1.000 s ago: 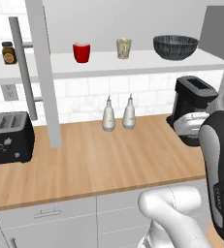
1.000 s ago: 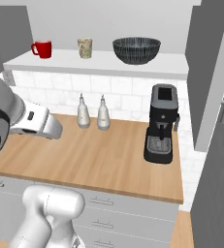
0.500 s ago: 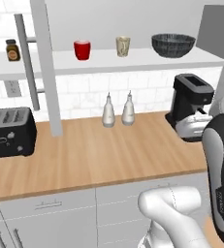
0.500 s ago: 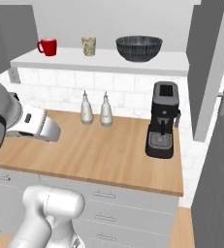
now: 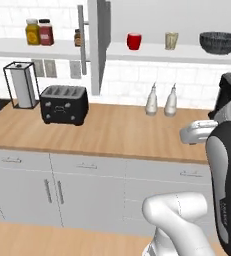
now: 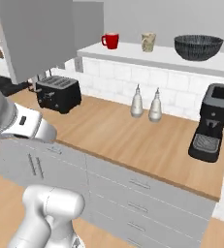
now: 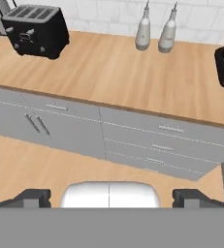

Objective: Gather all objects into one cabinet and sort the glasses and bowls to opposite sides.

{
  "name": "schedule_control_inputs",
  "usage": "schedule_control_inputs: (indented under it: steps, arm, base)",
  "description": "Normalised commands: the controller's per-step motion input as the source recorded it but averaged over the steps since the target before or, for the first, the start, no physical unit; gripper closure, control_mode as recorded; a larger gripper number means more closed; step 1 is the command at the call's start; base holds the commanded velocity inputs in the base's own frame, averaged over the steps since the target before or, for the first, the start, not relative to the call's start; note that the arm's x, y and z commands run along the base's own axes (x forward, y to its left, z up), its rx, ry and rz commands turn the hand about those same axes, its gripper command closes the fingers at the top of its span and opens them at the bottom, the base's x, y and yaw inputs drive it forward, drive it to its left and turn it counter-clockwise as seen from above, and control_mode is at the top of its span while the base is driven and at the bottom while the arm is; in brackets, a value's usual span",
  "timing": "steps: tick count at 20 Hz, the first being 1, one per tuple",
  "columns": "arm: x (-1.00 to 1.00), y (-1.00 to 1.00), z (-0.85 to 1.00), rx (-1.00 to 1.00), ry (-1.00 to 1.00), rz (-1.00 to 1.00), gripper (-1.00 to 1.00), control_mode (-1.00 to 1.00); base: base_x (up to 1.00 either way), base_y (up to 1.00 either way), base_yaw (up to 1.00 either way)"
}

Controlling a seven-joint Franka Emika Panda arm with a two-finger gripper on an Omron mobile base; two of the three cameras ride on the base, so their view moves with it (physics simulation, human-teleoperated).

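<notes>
On the white shelf of the open wall cabinet (image 5: 152,52) stand a red cup (image 5: 133,41), a beige tumbler (image 5: 171,40) and a wide dark ribbed bowl (image 5: 220,42), left to right. The same row shows in the right base view: red cup (image 6: 110,40), tumbler (image 6: 148,42), bowl (image 6: 198,47). The cabinet's grey door (image 5: 99,45) swings out left of the cup. My gripper (image 7: 111,197) is open, its fingertips (image 7: 33,197) wide apart with nothing between them. It hangs in front of the counter, far below the shelf.
The wooden counter (image 5: 117,130) carries a black toaster (image 5: 64,104), a paper towel holder (image 5: 21,85), two white spouted bottles (image 5: 161,100) and a black coffee machine (image 6: 210,123). Jars (image 5: 39,31) stand on the shelf left of the door. Drawer fronts (image 7: 152,140) line the counter's face.
The base has driven back and left, so the whole scene shifted right and shrank. The paper towel holder and two more jars came into view. The gripper stays open.
</notes>
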Motion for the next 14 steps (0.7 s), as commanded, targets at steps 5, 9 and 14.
schedule_control_inputs:
  steps: [5, 9, 14]
  arm:
    - [0.0, 0.0, 0.0, 0.0, 0.0, 0.0, -1.0, 1.0]
    - [0.0, 0.0, 0.0, 0.0, 0.0, 0.0, -1.0, 1.0]
    - [0.0, 0.0, 0.0, 0.0, 0.0, 0.0, -1.0, 1.0]
  base:
    - [-0.16, 0.0, 0.69]
    - [-0.19, 0.0, 0.73]
    - [-0.14, 0.0, 0.77]
